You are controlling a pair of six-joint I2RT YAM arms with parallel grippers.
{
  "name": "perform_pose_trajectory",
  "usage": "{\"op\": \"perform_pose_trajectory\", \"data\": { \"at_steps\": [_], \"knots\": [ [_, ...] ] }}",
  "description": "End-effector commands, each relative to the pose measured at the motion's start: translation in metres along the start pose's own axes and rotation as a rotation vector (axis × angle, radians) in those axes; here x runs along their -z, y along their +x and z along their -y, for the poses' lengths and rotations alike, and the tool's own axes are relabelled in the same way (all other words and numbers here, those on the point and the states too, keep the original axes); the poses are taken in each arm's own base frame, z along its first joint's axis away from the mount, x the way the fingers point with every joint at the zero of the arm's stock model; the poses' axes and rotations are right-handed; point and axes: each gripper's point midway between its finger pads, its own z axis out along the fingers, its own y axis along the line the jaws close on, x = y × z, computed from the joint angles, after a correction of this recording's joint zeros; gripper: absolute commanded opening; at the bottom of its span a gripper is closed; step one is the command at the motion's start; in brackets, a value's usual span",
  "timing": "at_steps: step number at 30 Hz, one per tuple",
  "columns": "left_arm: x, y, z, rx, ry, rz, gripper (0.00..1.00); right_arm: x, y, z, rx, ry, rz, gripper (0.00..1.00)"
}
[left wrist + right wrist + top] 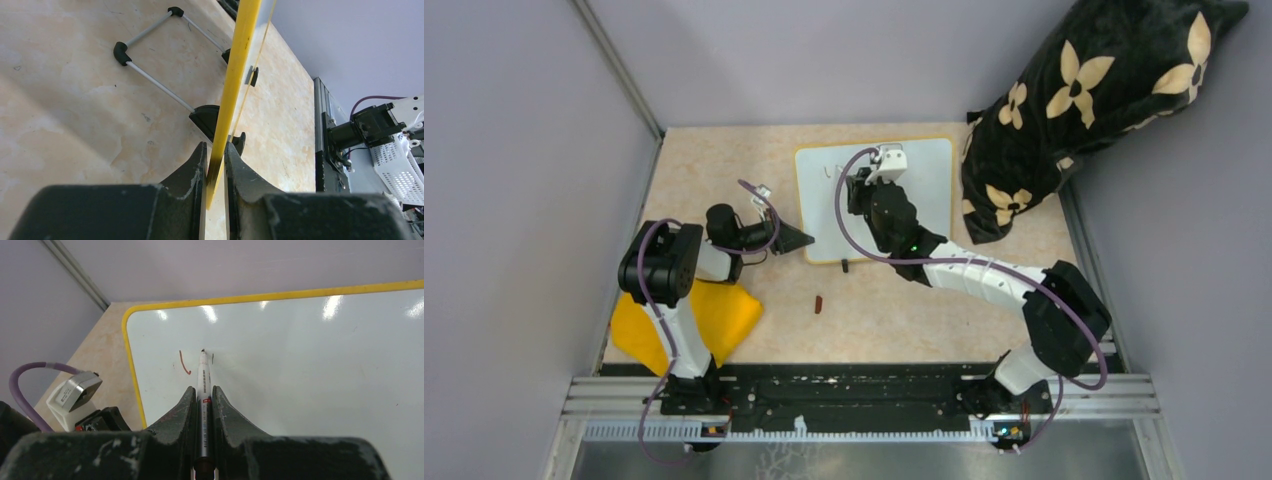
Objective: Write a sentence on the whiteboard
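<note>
Top view: we find the whiteboard (929, 190) at 12 o'clock on the table (724, 170), the left gripper (802, 240) at its 8 o'clock corner and the right gripper (856, 188) above it.

Left wrist: the left gripper (216, 150) fingers pinch the yellow frame (240, 60).

Right wrist: the right gripper (203, 392) fingers clamp a marker (203, 375) pointing to 12 o'clock, its tip beside a short stroke (184, 363).

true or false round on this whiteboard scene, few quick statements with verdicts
1. The left gripper clamps the whiteboard by its yellow frame. True.
2. The right gripper is empty. False: it holds a marker, tip at the board.
3. A full sentence covers the board. False: only a short red stroke and a tiny mark by the tip show.
4. A yellow cloth lies under the left arm. True.
</note>
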Motion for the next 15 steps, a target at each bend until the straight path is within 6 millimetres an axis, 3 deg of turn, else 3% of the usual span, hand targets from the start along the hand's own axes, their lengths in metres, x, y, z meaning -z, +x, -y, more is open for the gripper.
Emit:
{"op": "perform_pose_trajectory", "data": {
  "at_steps": [1,15],
  "knots": [
    [0.001,0.002,0.0,0.0,-0.011,-0.006,0.01,-0.006,-0.014,-0.011,-0.042,-0.029,0.027,0.0],
    [0.001,0.001,0.0,-0.001,-0.012,-0.004,0.01,0.004,0.024,-0.014,-0.055,-0.078,-0.076,0.0]
  ]
}}
